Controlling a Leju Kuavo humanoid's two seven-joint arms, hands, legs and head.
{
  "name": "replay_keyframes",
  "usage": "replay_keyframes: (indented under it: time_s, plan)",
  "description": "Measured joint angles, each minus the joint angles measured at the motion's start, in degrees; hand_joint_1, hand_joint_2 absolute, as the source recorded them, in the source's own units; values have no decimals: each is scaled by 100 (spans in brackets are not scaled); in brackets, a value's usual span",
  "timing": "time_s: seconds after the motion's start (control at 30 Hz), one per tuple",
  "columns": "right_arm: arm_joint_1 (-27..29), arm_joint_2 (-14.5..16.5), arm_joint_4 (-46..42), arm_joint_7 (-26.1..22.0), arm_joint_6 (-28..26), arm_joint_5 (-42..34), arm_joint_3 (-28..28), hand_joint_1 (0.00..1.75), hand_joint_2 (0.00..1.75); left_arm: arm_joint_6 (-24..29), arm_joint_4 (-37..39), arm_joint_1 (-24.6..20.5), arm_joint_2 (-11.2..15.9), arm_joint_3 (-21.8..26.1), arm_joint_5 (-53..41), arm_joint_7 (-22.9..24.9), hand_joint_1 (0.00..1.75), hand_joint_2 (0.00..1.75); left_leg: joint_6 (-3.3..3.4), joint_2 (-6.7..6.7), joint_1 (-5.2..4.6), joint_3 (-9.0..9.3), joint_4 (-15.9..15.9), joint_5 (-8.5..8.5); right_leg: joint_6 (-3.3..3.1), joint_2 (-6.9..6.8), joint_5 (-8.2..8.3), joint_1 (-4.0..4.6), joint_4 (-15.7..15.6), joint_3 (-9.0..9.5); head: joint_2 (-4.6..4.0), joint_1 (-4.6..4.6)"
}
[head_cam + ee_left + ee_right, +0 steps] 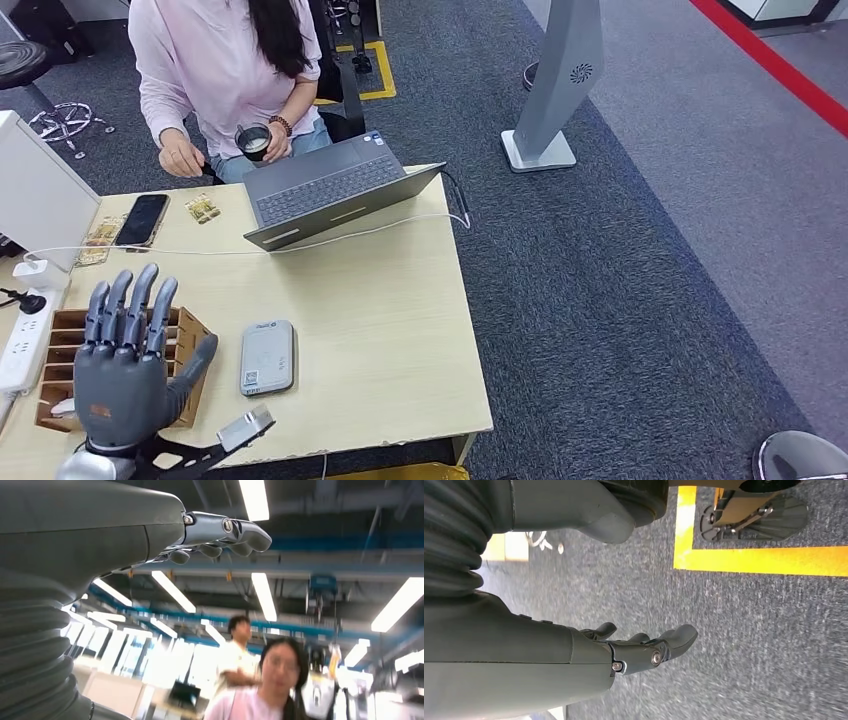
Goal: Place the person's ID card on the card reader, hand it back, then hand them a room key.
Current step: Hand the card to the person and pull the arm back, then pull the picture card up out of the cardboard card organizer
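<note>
My left hand [125, 360] is raised upright at the table's near left, fingers spread and holding nothing, in front of a wooden slotted rack [196, 334]. The left wrist view has the same hand [150, 535] against ceiling lights, with the person [272, 680] beyond it. A grey card reader [267, 357] lies flat on the table just right of that hand. The person [225, 70] in a pink top sits at the far side holding a dark cup [254, 142]. My right hand [624, 652] hangs over grey carpet, fingers extended, with nothing in it.
An open grey laptop [330, 185] stands at the table's far edge. A black phone [142, 219] lies at the far left and a white power strip [22, 340] at the left edge. A white cable crosses the wooden table [390, 300]. A grey stand [555, 90] rises from the carpet.
</note>
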Motion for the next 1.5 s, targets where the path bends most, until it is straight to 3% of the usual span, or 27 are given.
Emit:
replay_keyframes:
  time_s: [0.17,0.4,0.6,0.8,1.03,1.27,1.5]
  plan:
    - [23,11,0,-50,-48,-142,-137,0,175,-934,-130,863,439,-21,451,213,0,175,-8,0,4,0,-2,-6,-5,-1,-4,2,0,0,0,-1]
    - [53,12,0,-99,-64,-222,-240,0,175,-1525,-131,1678,1053,-19,775,748,0,175,-12,-2,6,2,-2,-8,-5,-1,-5,3,1,4,0,-2]
    - [98,11,2,-111,-76,-261,-284,0,175,-1656,-168,2163,1426,-19,876,1037,0,175,-13,-14,6,-1,-2,-9,-7,-9,-9,3,1,4,0,-3]
    - [110,11,2,-111,-91,-269,-295,0,175,-1602,-222,2319,1546,-17,917,1092,0,175,-13,-15,6,1,-2,-8,-7,-10,-9,3,1,6,0,-3]
    - [111,11,2,-52,-84,-210,-296,0,175,-1428,-226,2304,1496,175,926,1133,0,175,-13,-16,7,3,-2,-8,-7,-11,-8,3,1,7,0,-3]
    - [107,11,2,-5,-51,-102,-257,0,175,-1315,95,1885,899,1077,763,406,0,175,-13,-18,6,5,-2,-8,-8,-15,-7,3,1,11,0,-3]
    - [104,11,2,33,-36,-58,-213,0,175,-1347,383,1594,483,1579,674,335,0,175,-13,-18,6,6,-2,-8,-8,-15,-7,3,1,12,0,-3]
